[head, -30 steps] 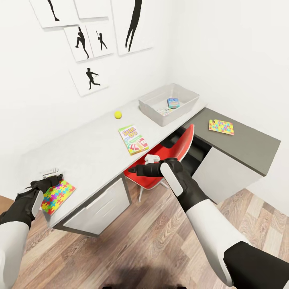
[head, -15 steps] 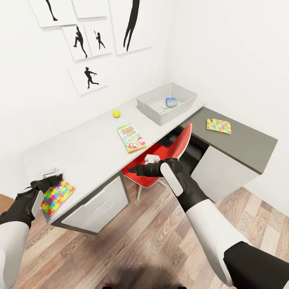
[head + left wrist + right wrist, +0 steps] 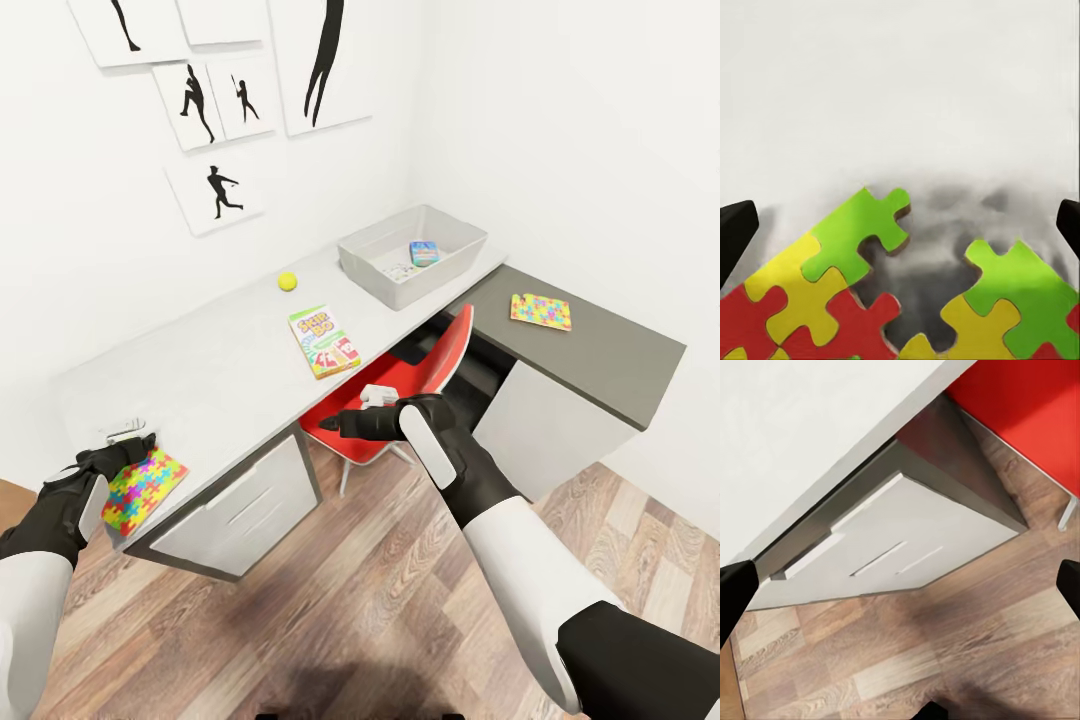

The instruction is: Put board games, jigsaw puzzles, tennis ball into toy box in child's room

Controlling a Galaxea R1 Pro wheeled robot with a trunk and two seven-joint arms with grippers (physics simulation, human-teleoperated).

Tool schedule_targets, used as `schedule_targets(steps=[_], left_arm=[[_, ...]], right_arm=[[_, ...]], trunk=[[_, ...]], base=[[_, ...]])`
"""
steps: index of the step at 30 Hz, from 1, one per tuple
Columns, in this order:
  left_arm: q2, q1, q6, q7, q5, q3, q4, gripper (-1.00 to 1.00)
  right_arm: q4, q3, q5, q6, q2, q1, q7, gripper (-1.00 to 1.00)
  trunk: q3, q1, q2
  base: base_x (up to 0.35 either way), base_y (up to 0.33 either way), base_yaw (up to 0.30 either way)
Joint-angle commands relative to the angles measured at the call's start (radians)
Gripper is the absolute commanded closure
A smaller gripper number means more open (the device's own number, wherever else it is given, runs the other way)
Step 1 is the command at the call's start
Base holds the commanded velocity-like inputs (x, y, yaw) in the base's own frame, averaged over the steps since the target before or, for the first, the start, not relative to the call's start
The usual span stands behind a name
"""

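Observation:
One jigsaw puzzle [image 3: 143, 487] [image 3: 847, 292] lies on the near left corner of the table [image 3: 210, 375]. My left gripper [image 3: 125, 440] [image 3: 900, 225] hovers open just above its far edge, fingers wide apart. The Skip-Bo board game [image 3: 324, 341] lies mid-table, with the tennis ball [image 3: 288, 282] behind it. At the table's far end stands the toy box [image 3: 455, 240], holding a blue board game [image 3: 424, 253] and a white one [image 3: 400, 270]. A second jigsaw puzzle [image 3: 541, 311] rests on the dark-grey section. My right gripper [image 3: 345, 422] [image 3: 900, 585] is open and empty, off the table's front edge.
A red chair [image 3: 420, 385] [image 3: 1035, 412] is tucked under the table beside my right gripper. Grey drawers [image 3: 235, 510] [image 3: 900, 547] sit under the near end. Wooden floor [image 3: 380, 600] spreads in front. White walls with silhouette pictures [image 3: 215, 190] close the corner.
The whole picture has shifted a little, the table drifting up and left: the camera moved. Both arms keep their pose and both grippers stay open.

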Motion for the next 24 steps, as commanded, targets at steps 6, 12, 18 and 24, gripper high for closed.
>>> schedule_targets(steps=[6, 12, 18, 24], left_arm=[[-0.001, -0.001, 0.007, -0.007, 0.0, 0.005, -0.002, -1.0], [-0.001, -0.001, 0.007, -0.007, 0.0, 0.005, -0.002, -1.0], [-0.001, -0.001, 0.007, -0.007, 0.0, 0.005, -0.002, -1.0], [-0.001, 0.0, 0.007, -0.007, 0.0, 0.005, -0.002, -1.0]], right_arm=[[-0.001, -0.001, -0.002, 0.004, 0.0, 0.0, -0.002, -1.0], [-0.001, -0.001, -0.002, 0.004, 0.0, 0.0, -0.002, -1.0], [-0.001, -0.001, -0.002, 0.004, 0.0, 0.0, -0.001, -1.0], [-0.001, -0.001, -0.002, 0.004, 0.0, 0.0, -0.002, -1.0]], trunk=[[-0.001, 0.0, -0.002], [-0.001, 0.0, -0.002], [-0.001, 0.0, -0.002], [-0.001, 0.0, -0.002]], base=[[-0.053, -0.051, 0.0], [-0.028, -0.023, 0.0], [-0.039, -0.035, 0.0], [-0.045, -0.004, 0.0]])
